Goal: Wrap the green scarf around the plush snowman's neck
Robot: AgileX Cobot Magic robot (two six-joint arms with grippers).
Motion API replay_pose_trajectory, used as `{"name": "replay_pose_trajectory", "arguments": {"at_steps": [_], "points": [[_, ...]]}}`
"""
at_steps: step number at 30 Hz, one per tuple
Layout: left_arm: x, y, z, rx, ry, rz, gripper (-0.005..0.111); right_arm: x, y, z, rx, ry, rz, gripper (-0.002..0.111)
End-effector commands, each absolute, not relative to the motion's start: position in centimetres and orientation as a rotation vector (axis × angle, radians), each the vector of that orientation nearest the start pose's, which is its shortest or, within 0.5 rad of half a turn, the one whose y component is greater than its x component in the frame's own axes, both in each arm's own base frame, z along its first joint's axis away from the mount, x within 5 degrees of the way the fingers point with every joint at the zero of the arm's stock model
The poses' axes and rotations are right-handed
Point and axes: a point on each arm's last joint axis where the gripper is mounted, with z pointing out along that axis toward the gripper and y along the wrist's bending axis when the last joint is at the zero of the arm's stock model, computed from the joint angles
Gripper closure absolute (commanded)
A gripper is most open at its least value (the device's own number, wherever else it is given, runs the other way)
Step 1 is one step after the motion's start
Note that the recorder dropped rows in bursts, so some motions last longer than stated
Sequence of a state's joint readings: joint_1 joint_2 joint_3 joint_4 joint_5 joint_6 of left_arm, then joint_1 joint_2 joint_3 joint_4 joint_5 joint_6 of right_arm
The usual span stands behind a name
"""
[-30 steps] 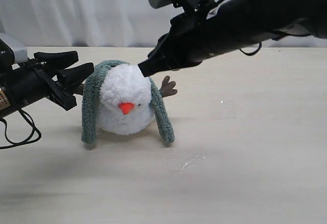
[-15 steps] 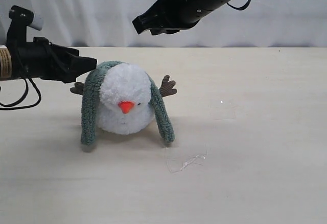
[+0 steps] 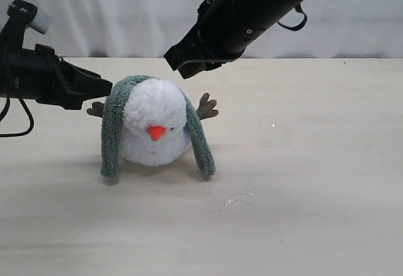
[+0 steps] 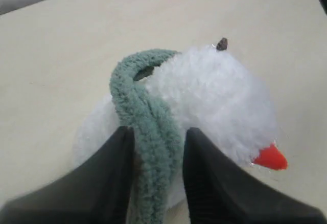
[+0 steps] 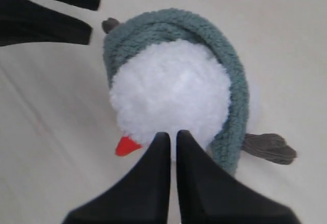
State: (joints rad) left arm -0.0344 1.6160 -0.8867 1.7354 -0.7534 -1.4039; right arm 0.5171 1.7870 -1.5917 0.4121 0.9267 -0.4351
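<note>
The plush snowman point(image 3: 154, 121) stands on the table point(image 3: 315, 162), left of centre in the exterior view, orange nose point(image 3: 155, 132) facing the camera. The green scarf point(image 3: 112, 134) loops over the back of the head ball, and both ends hang down in front, one on each side, uncrossed. The knit is fuzzy, ribbed and dull grey-green against the white fluff. Two brown twig arms project beside the scarf.

The left gripper point(image 3: 101, 89) sits level with the scarf's left strand. Its fingers point(image 4: 120, 168) are spread, with the strand between them but not clamped, which is probably staging for a pinch. The right gripper point(image 3: 179, 65) hangs above the head, well apart from it. Its fingers point(image 5: 153, 173) are drawn together to a thin slit and hold nothing.
</note>
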Motion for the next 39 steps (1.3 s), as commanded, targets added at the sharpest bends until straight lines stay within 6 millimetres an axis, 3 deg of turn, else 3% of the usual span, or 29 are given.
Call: {"name": "replay_pose_trajectory", "arguments": {"at_steps": [1,5,8,19,25,35,39], "points": [[31.3,-7.5,20.7,0.859,2.047,-0.713,0.081,32.9,22.5,29.3,-1.005,2.345,0.581,0.104],[31.1,-8.0,20.6,0.915,1.986,-0.771,0.065,32.4,22.8,28.5,-1.053,2.358,0.548,0.104],[31.0,-8.2,20.7,0.928,1.966,-0.794,0.061,32.5,22.8,28.6,-1.047,2.351,0.55,0.104],[31.0,-10.4,19.8,0.989,2.032,-0.622,0.061,32.6,22.9,28.5,-1.04,2.346,0.548,0.104],[31.8,-9.8,19.5,0.887,2.105,-0.487,0.061,32.6,22.9,28.5,-1.04,2.346,0.548,0.104],[31.5,-10.2,19.6,0.911,2.086,-0.536,0.061,32.6,22.9,28.5,-1.047,2.342,0.545,0.104],[32.1,-9.6,19.5,0.877,2.089,-0.423,0.061,32.3,23.3,29.5,-1.107,2.233,0.61,0.104]]}}
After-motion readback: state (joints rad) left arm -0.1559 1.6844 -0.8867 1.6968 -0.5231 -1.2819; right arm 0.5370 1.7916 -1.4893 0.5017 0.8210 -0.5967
